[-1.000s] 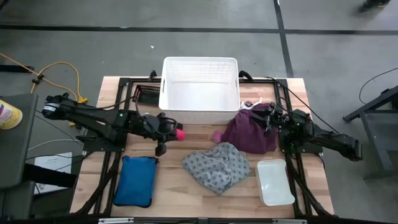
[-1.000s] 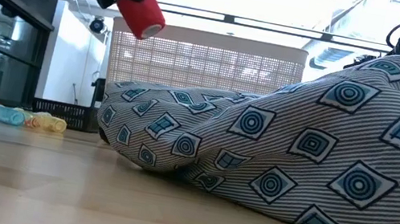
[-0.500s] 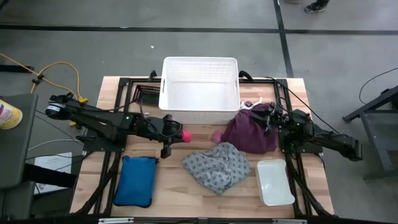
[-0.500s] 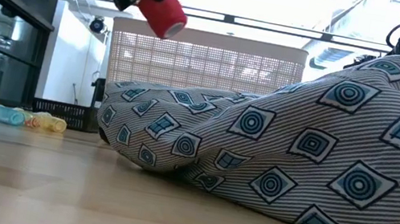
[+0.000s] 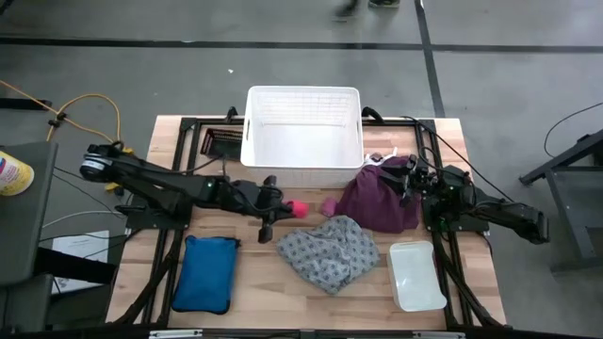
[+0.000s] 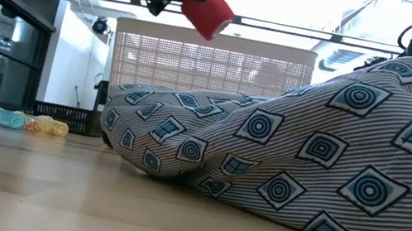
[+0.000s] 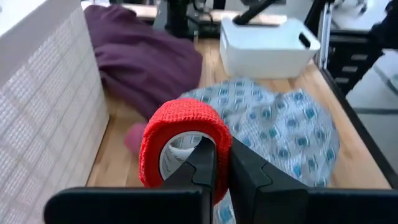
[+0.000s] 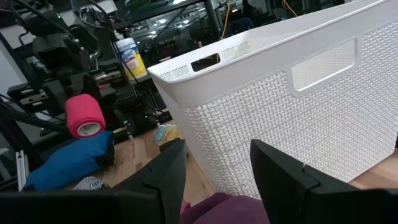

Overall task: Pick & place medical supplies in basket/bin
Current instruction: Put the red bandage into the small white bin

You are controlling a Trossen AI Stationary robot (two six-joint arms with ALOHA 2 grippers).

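My left gripper (image 5: pixel 281 206) is shut on a pink tape roll (image 5: pixel 297 206) and carries it in the air just in front of the white basket (image 5: pixel 303 90). In the low view the roll (image 6: pixel 209 9) hangs high above the grey patterned cloth (image 6: pixel 289 171). That cloth (image 5: pixel 328 251) lies bunched on the table's middle. A purple cloth (image 5: pixel 377 198) lies heaped right of the basket. My right gripper (image 5: pixel 408 181) rests open at the purple cloth's right edge, holding nothing. My left gripper pinches the roll's wall (image 7: pixel 221 163) at the side nearest the wrist, one finger (image 7: pixel 202 167) in the roll's hole and the other (image 7: pixel 252 177) outside. The fingers reach in nearly level from the table's left. The roll is lifted clear of the table, its hole tilted.
A blue pouch (image 5: pixel 207 273) lies near left and a white open box (image 5: pixel 415 275) near right. A small pink object (image 5: pixel 329 205) sits beside the purple cloth. A dark rack (image 5: pixel 224 143) stands left of the basket.
My left gripper has carried the tape roll toward the table's right edge, along the basket's front wall, tipping a little. The roll stays clear of the table and now hangs behind the grey patterned cloth's left part.
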